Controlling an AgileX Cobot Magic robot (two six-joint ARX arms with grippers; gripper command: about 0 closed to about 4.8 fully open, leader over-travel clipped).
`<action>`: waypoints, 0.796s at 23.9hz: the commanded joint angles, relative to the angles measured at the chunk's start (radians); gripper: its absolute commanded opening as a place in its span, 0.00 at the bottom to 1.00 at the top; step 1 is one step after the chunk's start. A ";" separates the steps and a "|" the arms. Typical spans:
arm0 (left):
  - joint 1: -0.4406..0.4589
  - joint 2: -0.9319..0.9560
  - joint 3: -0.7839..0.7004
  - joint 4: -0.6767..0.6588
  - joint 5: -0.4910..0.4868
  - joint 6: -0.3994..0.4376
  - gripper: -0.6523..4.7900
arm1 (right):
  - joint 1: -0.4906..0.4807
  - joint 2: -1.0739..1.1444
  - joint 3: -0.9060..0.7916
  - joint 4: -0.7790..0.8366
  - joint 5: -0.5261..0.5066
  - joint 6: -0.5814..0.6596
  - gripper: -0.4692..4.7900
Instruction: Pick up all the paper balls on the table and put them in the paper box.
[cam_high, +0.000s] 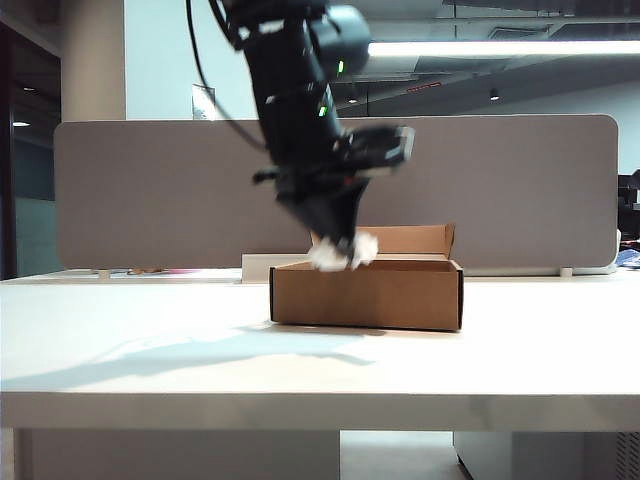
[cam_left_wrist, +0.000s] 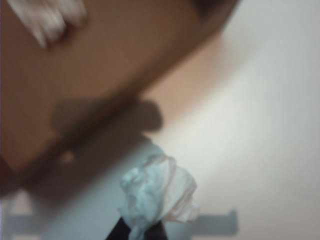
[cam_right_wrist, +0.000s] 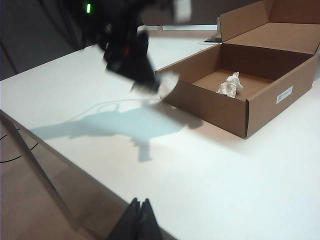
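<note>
My left gripper (cam_high: 341, 243) is shut on a crumpled white paper ball (cam_high: 343, 254) and hangs in the air just above the near left rim of the brown paper box (cam_high: 366, 296). In the left wrist view the held paper ball (cam_left_wrist: 160, 192) sticks out from between the dark fingertips (cam_left_wrist: 120, 231), with the table (cam_left_wrist: 270, 125) and the box (cam_left_wrist: 100, 65) below it. A second paper ball (cam_right_wrist: 230, 85) lies inside the box (cam_right_wrist: 260, 100). My right gripper (cam_right_wrist: 140, 201) is shut and empty, far from the box, over the table's near edge.
A grey fabric divider panel (cam_high: 150, 190) runs along the back of the table (cam_high: 150, 350). A low white tray-like block (cam_high: 258, 268) sits behind the box. The box's rear flap (cam_high: 415, 238) stands upright.
</note>
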 joint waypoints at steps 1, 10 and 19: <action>0.005 -0.001 0.018 0.196 -0.101 0.105 0.11 | -0.001 -0.002 -0.004 0.014 -0.002 0.000 0.08; 0.048 0.072 0.016 0.510 -0.169 0.119 0.11 | 0.000 -0.002 -0.004 0.014 -0.003 0.001 0.08; 0.079 0.141 0.018 0.493 -0.113 0.119 0.73 | -0.001 -0.002 -0.004 0.014 -0.002 0.000 0.08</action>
